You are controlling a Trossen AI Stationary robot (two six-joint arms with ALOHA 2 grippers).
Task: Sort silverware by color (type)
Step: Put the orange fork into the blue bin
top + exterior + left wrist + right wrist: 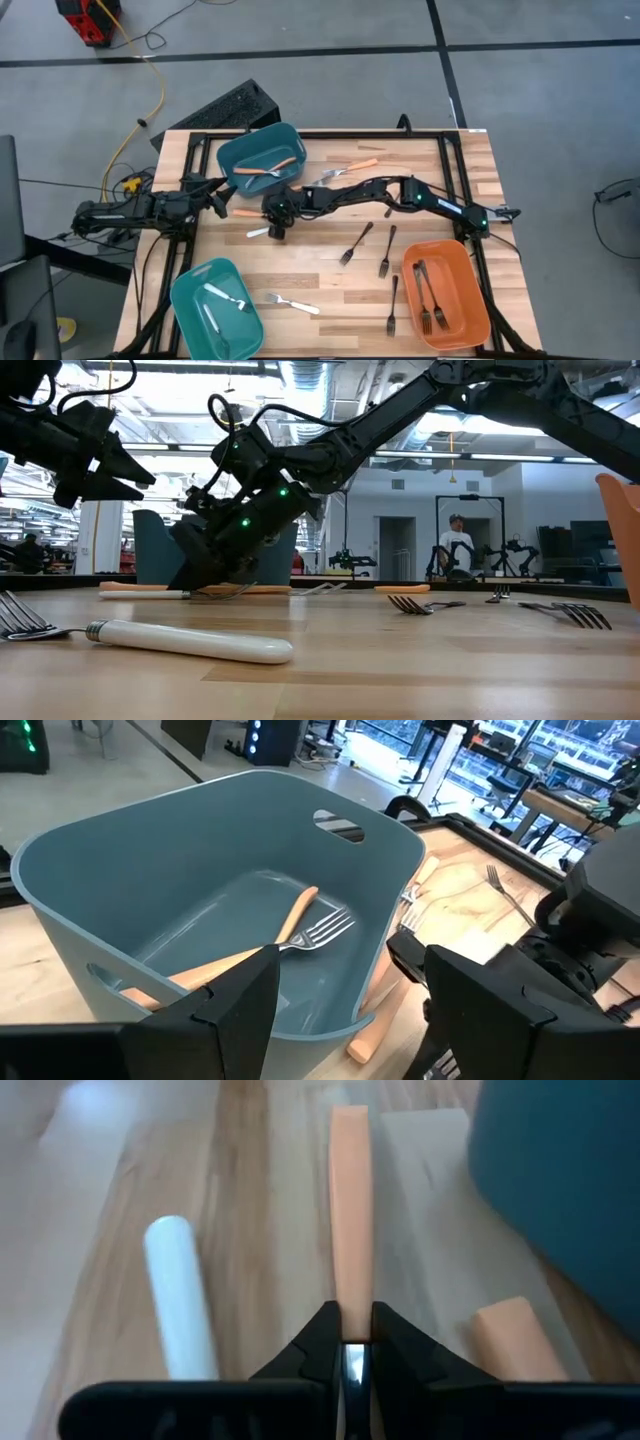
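Observation:
My right gripper (pixel 272 217) reaches across the table's middle to the left and is shut on an orange-handled fork (pixel 350 1210) lying beside the far teal bin (pixel 262 160). That bin holds two orange-handled forks (pixel 290 935). A white-handled fork (pixel 180 1305) lies just to the near side of the held one. Another orange handle (pixel 515 1335) rests against the foot of the bin. My left gripper (pixel 350 960) hovers open at the bin's left rim, holding nothing. My right gripper pinches the fork at its neck (pixel 351 1342), where the silver metal meets the orange handle, between its two fingertips. The fingers slant down from the table's right side and lie along the fork. The handle points away toward the left, low over the wood; whether it still rests there, I cannot tell.
An orange bin (pixel 470 300) at the near right holds black forks. A teal bin (pixel 190 300) at the near left holds two white-handled pieces. Three black forks (pixel 355 243) and a white fork (pixel 292 303) lie loose on the near half, an orange-handled one (pixel 350 170) at the far middle.

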